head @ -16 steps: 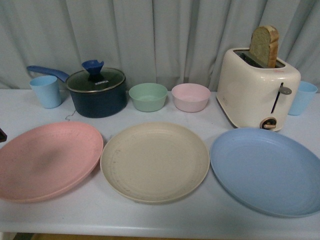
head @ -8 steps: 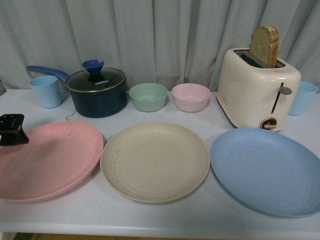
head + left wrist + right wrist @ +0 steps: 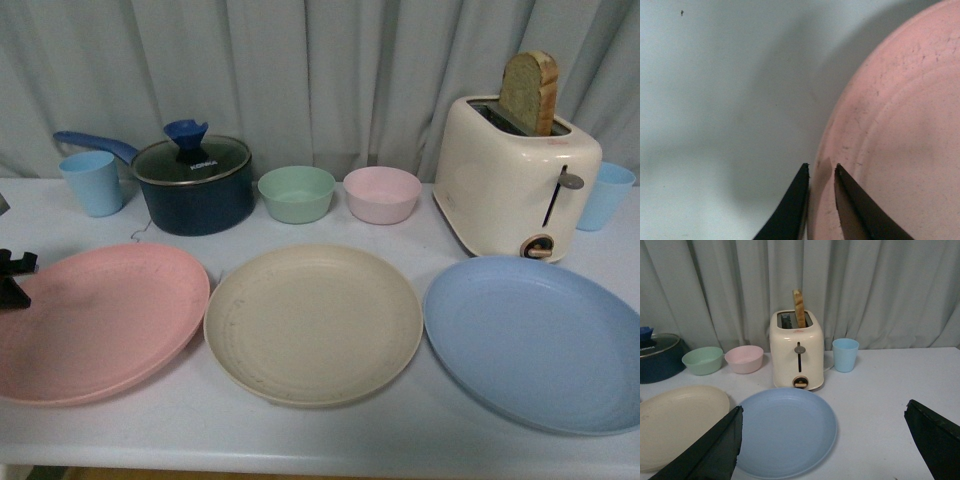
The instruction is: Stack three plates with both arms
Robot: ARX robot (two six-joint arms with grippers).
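The left claw (image 3: pixel 821 169), nearly closed, straddled the rim of the round pink matte plastic plate (image 3: pixel 900 125); whether it pinched was unclear. The right claw (image 3: pixel 822 410) was spread. The plate was judged light, stiff and slick; grasp at rim.

Kitchen-style tabletop (image 3: pixel 320 435) — toaster (image 3: pixel 500 190) with bread (image 3: pixel 528 92), lidded saucepan (image 3: pixel 195 200), bowls (image 3: pixel 296 194), cups (image 3: pixel 92 183) — backed by a grey curtain (image 3: pixel 330 80).

plates (image 3: pixel 312 325) abreast, bowls (image 3: pixel 296 193) behind, toaster (image 3: pixel 515 175) right
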